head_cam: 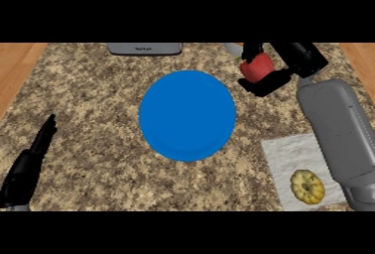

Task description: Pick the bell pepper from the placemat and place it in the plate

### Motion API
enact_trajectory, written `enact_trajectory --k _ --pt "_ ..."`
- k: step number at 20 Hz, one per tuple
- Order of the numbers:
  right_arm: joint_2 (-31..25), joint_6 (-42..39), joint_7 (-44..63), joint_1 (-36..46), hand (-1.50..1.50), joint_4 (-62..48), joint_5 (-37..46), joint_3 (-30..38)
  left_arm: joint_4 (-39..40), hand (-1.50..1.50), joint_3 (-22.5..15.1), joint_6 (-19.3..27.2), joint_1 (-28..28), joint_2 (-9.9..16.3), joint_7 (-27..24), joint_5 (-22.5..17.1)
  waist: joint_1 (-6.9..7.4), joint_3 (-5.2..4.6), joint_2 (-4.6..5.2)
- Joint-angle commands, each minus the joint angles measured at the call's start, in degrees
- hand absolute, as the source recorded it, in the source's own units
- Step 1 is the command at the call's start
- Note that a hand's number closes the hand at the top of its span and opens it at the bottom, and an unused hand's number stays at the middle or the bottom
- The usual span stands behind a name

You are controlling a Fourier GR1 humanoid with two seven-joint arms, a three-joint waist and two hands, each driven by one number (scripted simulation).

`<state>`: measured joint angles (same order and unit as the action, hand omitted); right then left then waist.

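The right hand (282,69) sits at about one o'clock on the worktop (88,99), its black fingers curled round the red bell pepper (256,68), which is lifted off the white placemat (293,154) and hangs just beyond the upper right rim of the blue plate (187,115). The pepper is therefore in the grasp, beside the plate and not yet over it. The left hand (29,163) rests at eight o'clock with its fingers straight, holding nothing.

The main risk from here, as I judge it, is letting go too early: the pepper is outside the rim, so a release at this spot would put it on the worktop rather than the plate. A rounded pepper could also roll off the shallow plate if set down near the edge. The grey tray (145,48) at eleven o'clock lies well to the left of the hand and is unlikely to be nudged. A yellow fruit (307,186) lies on the placemat at five o'clock, beside the forearm.
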<state>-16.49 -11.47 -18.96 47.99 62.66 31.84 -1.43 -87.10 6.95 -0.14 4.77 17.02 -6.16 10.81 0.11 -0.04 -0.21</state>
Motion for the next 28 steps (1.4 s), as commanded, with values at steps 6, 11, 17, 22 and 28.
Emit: enact_trajectory --k 6,11,17,22,28 --pt "11.16 1.87 9.97 2.99 1.5 -5.24 6.5 -7.27 -0.6 0.0 -0.22 0.28 -0.2 -0.79 -0.08 1.55 0.73 0.04 0.3" --pt "15.2 3.23 10.3 4.28 1.5 -11.68 9.52 -9.17 1.96 0.0 0.78 -1.22 0.47 -0.34 -3.65 1.0 0.64 0.03 0.31" --pt "16.44 3.57 12.1 10.12 1.5 -22.39 -1.25 -12.96 1.33 0.0 0.86 -1.83 -1.43 -0.14 -1.89 1.01 1.74 0.03 0.52" --pt "16.47 14.49 16.6 8.19 -1.5 -29.09 -7.29 -17.77 2.23 0.0 1.2 -2.71 0.01 -0.47 -3.75 0.4 2.28 0.03 0.62" --pt "16.49 21.45 10.56 8.67 -1.5 -29.83 -17.26 -20.22 -0.06 0.0 -0.81 -1.44 -2.19 -2.78 -0.74 1.86 2.74 0.07 0.76"
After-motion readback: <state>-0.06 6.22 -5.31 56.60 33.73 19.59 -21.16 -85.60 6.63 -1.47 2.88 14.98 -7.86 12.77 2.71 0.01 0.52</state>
